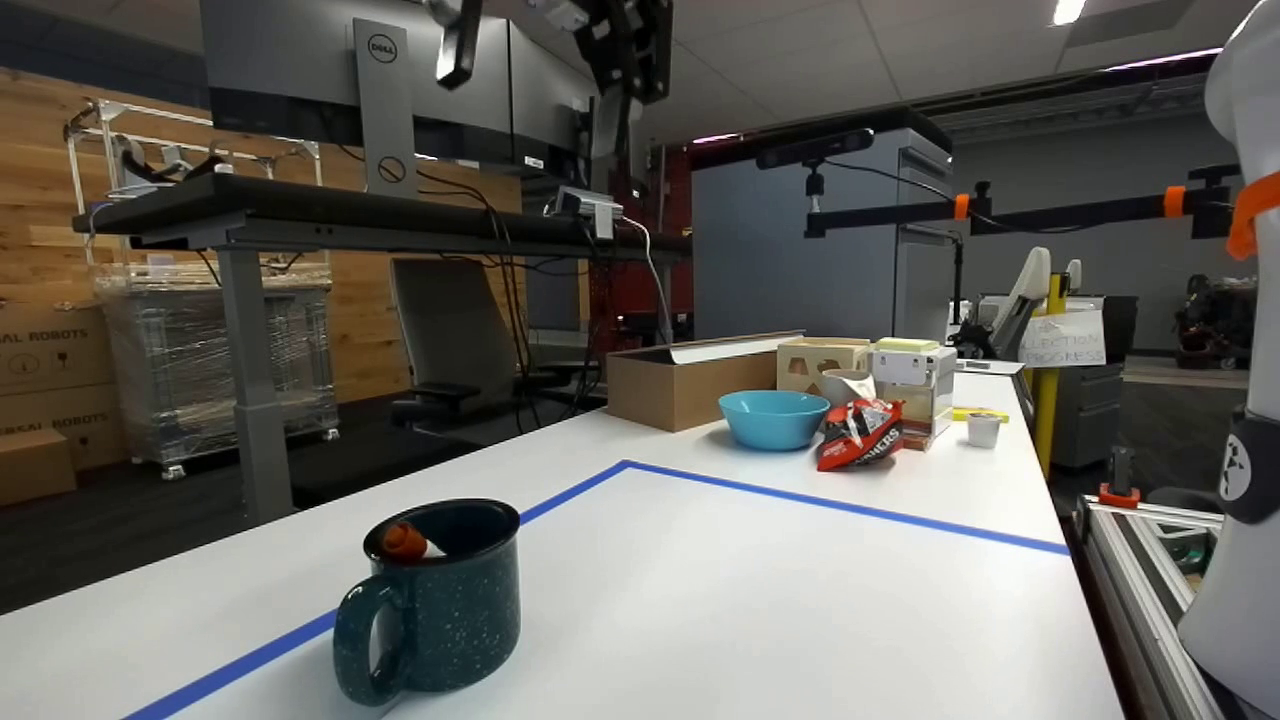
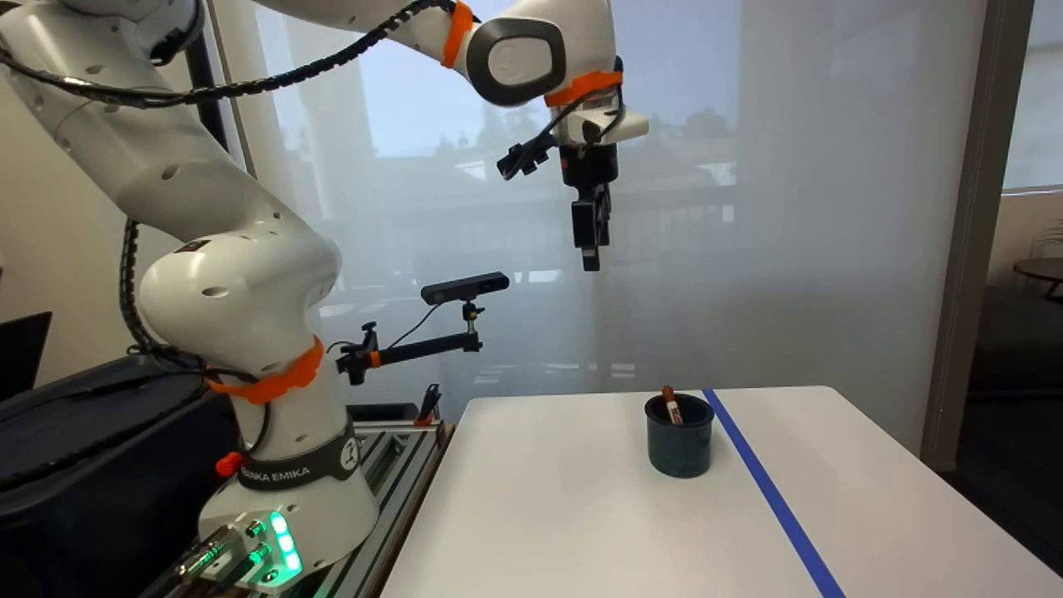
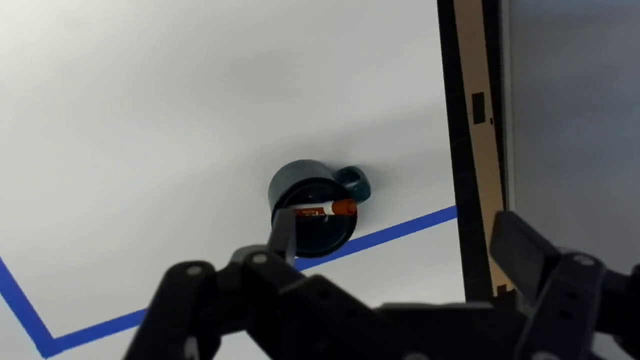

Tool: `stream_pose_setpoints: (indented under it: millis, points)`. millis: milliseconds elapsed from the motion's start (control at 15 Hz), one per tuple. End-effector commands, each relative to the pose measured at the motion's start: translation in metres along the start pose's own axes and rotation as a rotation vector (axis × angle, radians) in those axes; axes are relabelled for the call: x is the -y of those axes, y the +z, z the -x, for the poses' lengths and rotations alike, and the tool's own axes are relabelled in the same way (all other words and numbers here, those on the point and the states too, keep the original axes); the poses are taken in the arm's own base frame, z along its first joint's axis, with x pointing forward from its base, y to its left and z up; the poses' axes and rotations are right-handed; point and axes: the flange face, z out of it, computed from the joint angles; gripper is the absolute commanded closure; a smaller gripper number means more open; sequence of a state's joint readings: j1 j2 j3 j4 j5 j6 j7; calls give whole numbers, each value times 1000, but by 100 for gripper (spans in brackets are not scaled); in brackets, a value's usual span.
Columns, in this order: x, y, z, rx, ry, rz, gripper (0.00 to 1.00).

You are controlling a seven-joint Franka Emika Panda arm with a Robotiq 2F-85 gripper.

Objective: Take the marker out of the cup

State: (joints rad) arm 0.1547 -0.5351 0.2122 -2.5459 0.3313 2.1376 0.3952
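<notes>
Marker [image 2: 672, 405] leaning in teal cup [image 2: 679, 450] on white surface [image 2: 556, 498], reddish end above rim, well below the tool [image 3: 393, 220] (jaws spread apart), nearer one jaw in wrist view

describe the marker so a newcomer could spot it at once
On the white table, beside blue tape, stands a dark teal cup. The marker leans inside it, cap up, near the handle. Its orange-brown cap and white band stand out against the cup.
</notes>
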Motion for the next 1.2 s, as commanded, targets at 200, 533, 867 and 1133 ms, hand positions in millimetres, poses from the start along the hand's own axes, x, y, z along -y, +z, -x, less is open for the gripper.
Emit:
stream_pose_setpoints:
  millis: [200,533,867,1133]
  points:
    - [-42,40,-36,69,303,-167,0]
    - [-60,51,-70,132,505,-359,0]
    - [-65,58,-64,146,502,-327,0]
    - [-66,58,-66,149,534,-330,0]
